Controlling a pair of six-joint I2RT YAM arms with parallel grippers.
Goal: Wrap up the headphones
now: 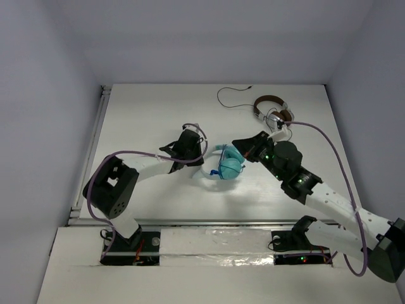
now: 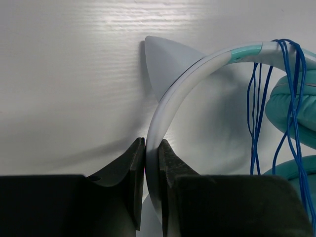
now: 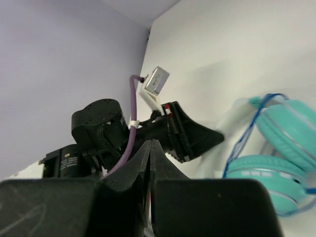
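Left gripper [image 2: 151, 165] clamped on headband [image 2: 170, 94], cable [image 2: 256, 113] at its 3 o'clock; right gripper [image 3: 150, 168] pinched together, nothing seen held. Best: pin headband, loop cable snug round earcups [image 3: 291, 123].

I count headphones, two pairs: teal headphones [image 1: 229, 167], one; brown-and-silver headphones [image 1: 283, 116], one. Cables, two: blue cable [image 2: 256, 113], one; black cable [image 1: 219, 98], one. Table [image 1: 139, 114], one. My grippers, two: left gripper [image 2: 151, 148], right gripper [image 3: 150, 148].
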